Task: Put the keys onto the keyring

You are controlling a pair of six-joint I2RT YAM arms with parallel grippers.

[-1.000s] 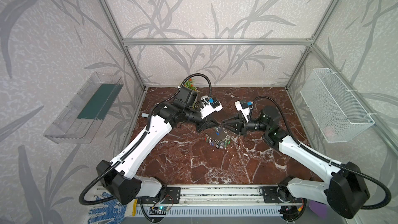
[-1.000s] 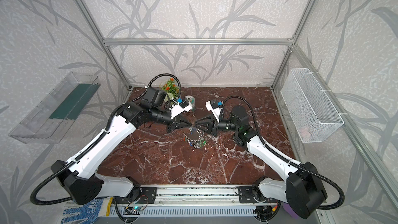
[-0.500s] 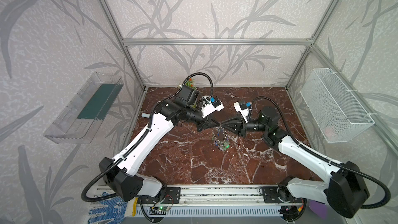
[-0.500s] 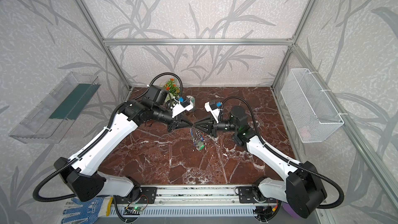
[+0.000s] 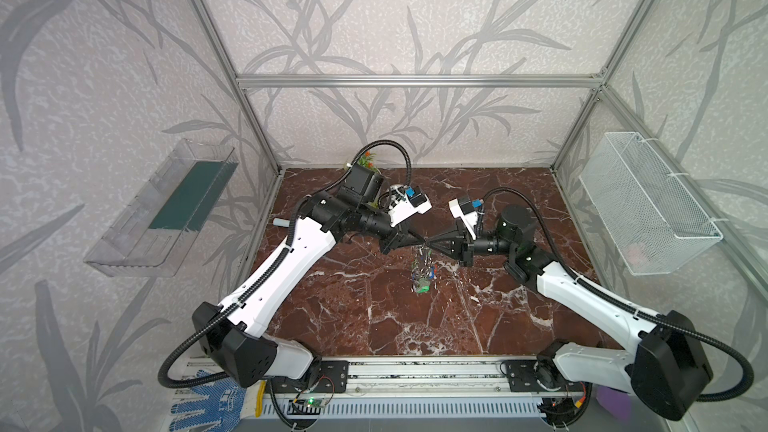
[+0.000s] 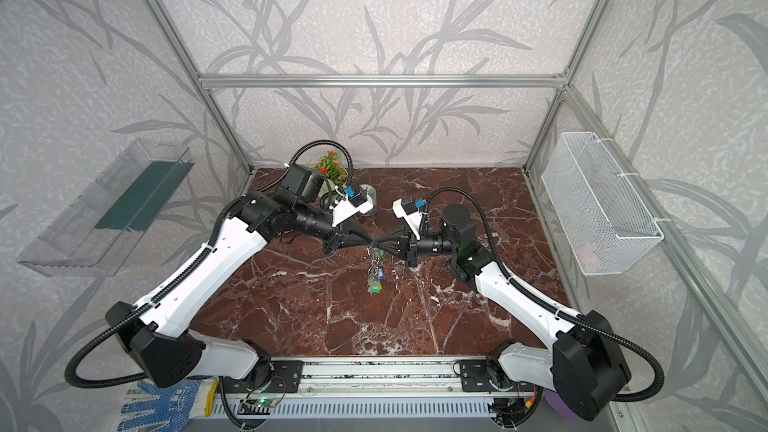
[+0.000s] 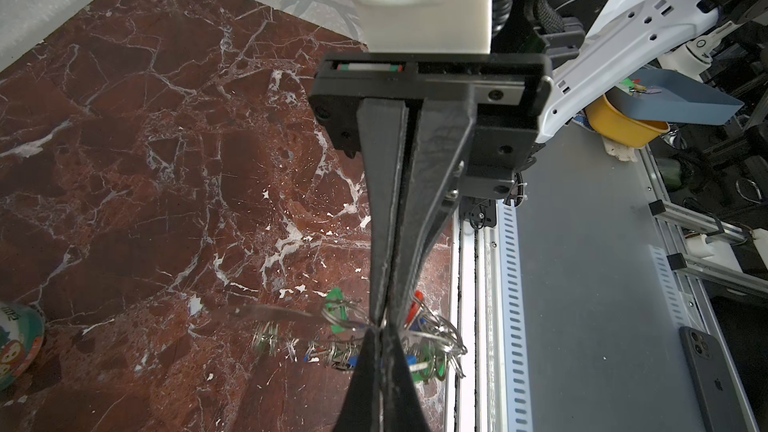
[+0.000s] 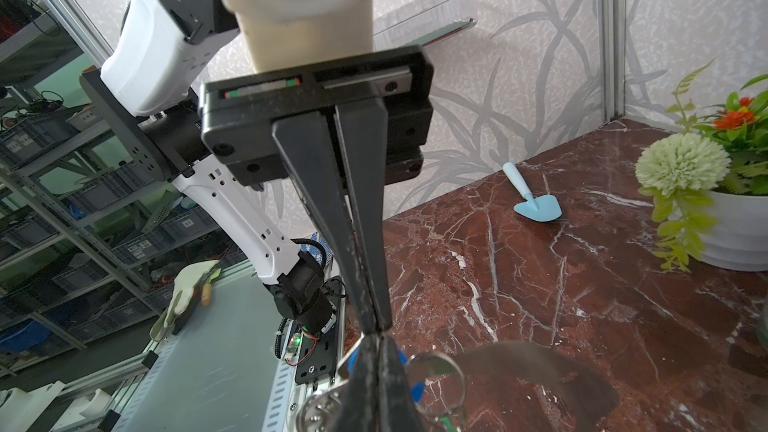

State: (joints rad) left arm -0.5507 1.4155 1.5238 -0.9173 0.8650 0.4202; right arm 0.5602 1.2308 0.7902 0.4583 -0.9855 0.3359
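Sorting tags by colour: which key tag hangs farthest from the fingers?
The green tag, dangling at the very end in both top views; the blue tag sits partway up, closer to the fingers.

Left gripper [image 5: 420, 239] and right gripper [image 5: 434, 241] meet tip-to-tip, keys [image 5: 423, 274] hanging beneath.

in the left wrist view, a dark smartphone [image 7: 711, 380] lying face down shows the apple logo on its back. a round printed object [image 7: 18, 347] bears marks too blurred to read. any lettering on the keys [image 7: 428, 363] is too small to read.
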